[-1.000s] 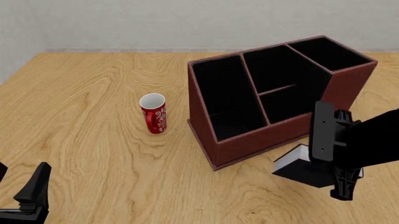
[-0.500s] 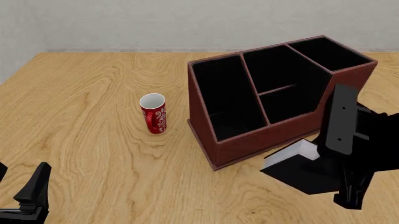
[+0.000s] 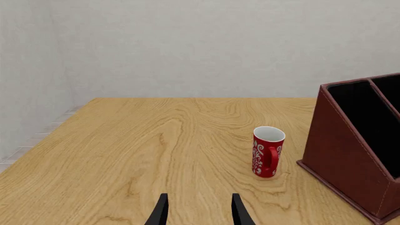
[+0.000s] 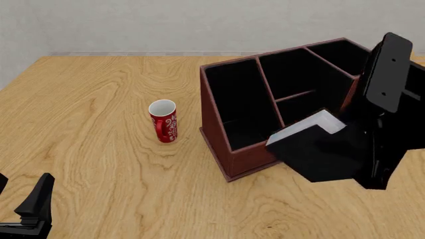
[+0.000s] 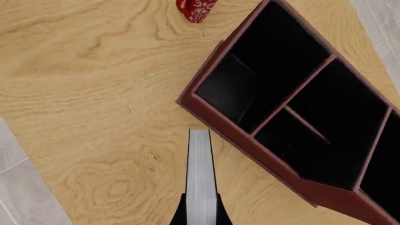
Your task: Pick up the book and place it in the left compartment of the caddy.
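my right gripper (image 5: pixel 201 216) clamps the book (image 4: pixel 325 149), lifted off the wood table (image 4: pixel 99 99) in front of the caddy (image 4: pixel 252 149). my left gripper (image 3: pixel 196 211) is open, low. grey wall (image 3: pixel 218 47) behind.

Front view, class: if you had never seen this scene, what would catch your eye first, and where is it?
First, the black book, lifted off the table and clamped in the right gripper, hanging in front of the caddy near its right end. Next, the big reddish-brown caddy itself, its three black-lined slots all empty. Then the small red mug, standing upright on the table left of the caddy.
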